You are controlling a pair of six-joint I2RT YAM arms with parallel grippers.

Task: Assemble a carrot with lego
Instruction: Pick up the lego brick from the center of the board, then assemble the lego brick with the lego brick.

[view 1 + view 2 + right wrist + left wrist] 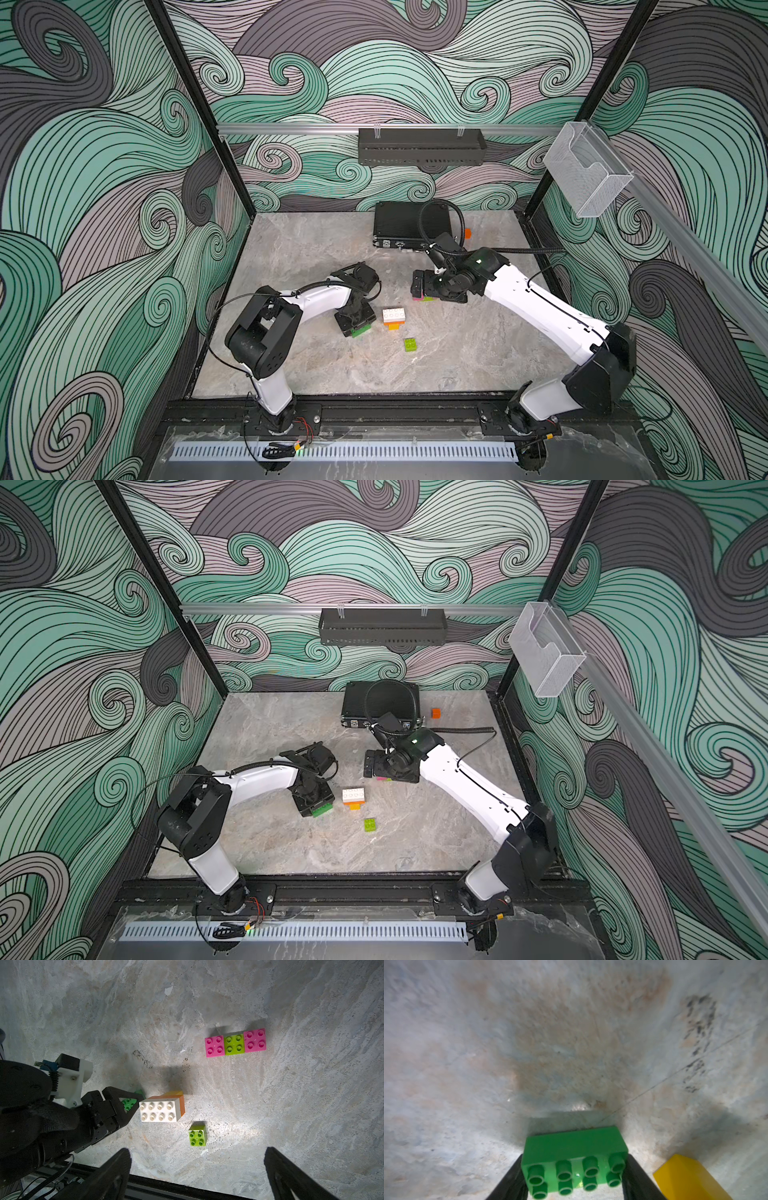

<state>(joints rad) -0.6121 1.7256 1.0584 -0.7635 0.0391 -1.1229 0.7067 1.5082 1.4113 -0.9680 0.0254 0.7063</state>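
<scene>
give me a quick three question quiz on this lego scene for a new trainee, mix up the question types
1. True or false: the white studded plastic brick is stacked on an orange studded plastic brick.
2. Multiple choice: which brick sits between the fingers of the left tool?
A. a yellow brick
B. the dark green studded plastic brick
C. a white brick
3. Count: how many pink square studded plastic bricks touch the lime square studded plastic brick in the row of three?

Key: 1 true; 2 B; 3 two, one at each end of the row.
</scene>
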